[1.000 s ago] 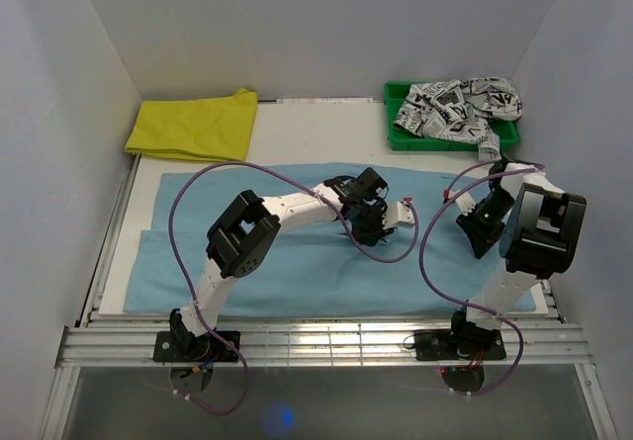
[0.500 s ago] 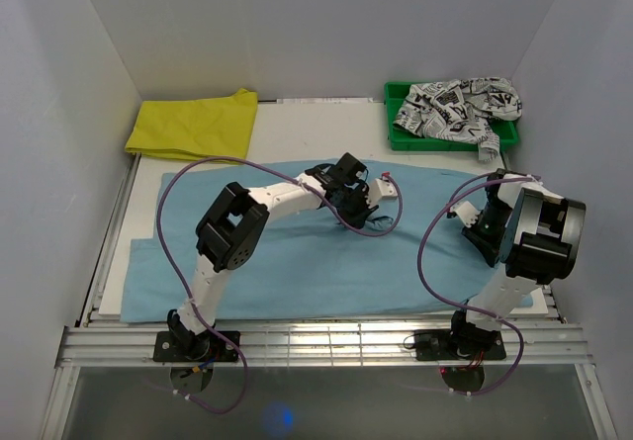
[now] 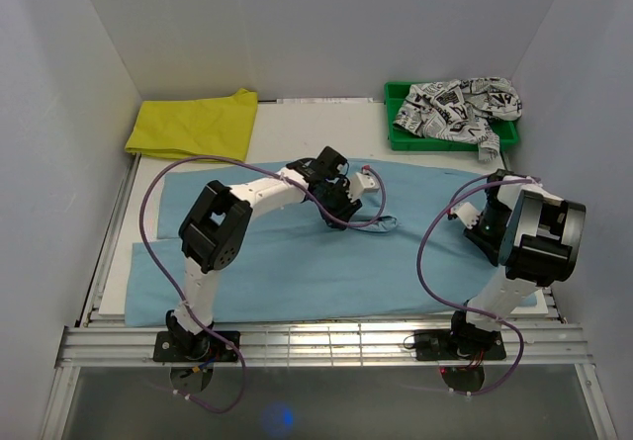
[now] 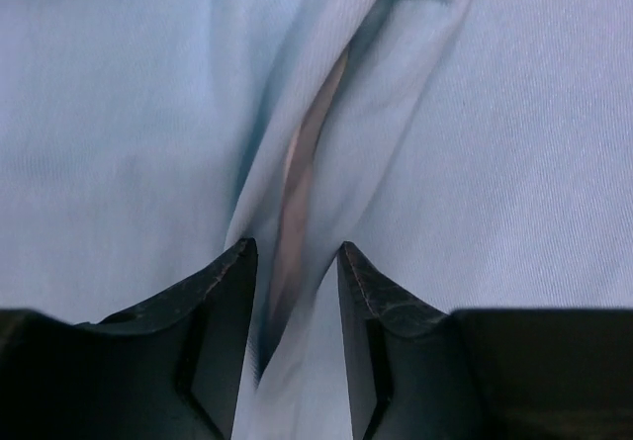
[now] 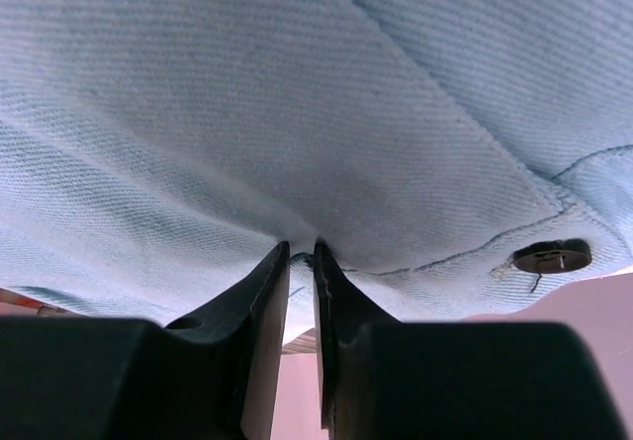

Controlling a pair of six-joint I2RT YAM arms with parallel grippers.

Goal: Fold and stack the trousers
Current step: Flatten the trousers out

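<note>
We are finding the light blue trousers (image 3: 297, 262) lying spread flat across the ctr and lower part of the top view, covering most of the table (image 3: 297, 129) from L to R. The L gripper (image 3: 346, 203) is reaching over the upper ctr of the cloth. In the L wrist view its fingers (image 4: 223, 302) are standing apart, w/ a raised crease of the cloth running up the frame from the gap between them. A narrow slit in that crease is showing a pinkish surface beneath. We are not seeing either pad pressing the fabric. The R gripper (image 3: 479, 230) is sitting low at the R side of the garment. In the R wrist view its fingers (image 5: 259, 292) are standing nearly together and just touching the cloth, w/ a dark button (image 5: 552, 256) showing at lower R of that frame. A yellow garment (image 3: 193, 126) is lying folded at upper L, just beyond the trousers' top edge. A printed garment (image 3: 457, 107) is lying heaped in a green bin (image 3: 396, 139) at upper R.
</note>
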